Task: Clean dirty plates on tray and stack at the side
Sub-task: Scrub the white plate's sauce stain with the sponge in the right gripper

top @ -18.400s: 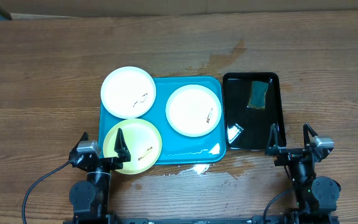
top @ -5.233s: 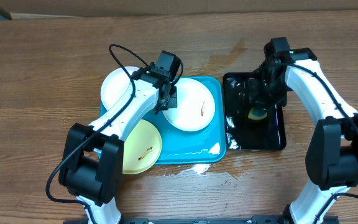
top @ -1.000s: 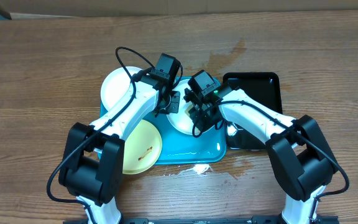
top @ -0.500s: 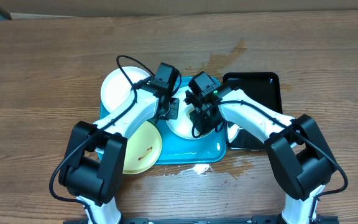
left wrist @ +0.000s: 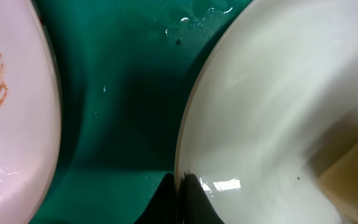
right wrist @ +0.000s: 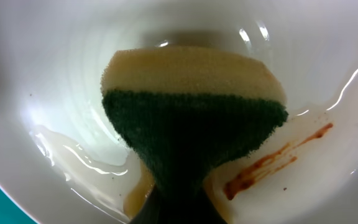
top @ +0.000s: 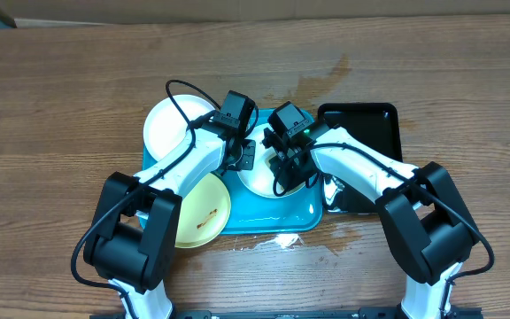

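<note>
While my right gripper (right wrist: 178, 202) pinches the green-and-yellow sponge (right wrist: 191, 112) against the white plate (right wrist: 61, 56) in the turquoise tray (left wrist: 117, 106), my left gripper (left wrist: 180, 186) nips its rim. Scrub the red smear (right wrist: 272, 160) too hard and I reckon the wet plate slips free.

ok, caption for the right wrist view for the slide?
Right hand holds a yellow-and-green sponge against a wet white plate, beside a reddish smear.

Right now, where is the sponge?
In the right wrist view the sponge sits in the right end effector, pressed on the white plate beside a red smear; that plate lies on the tray's right half.
</note>
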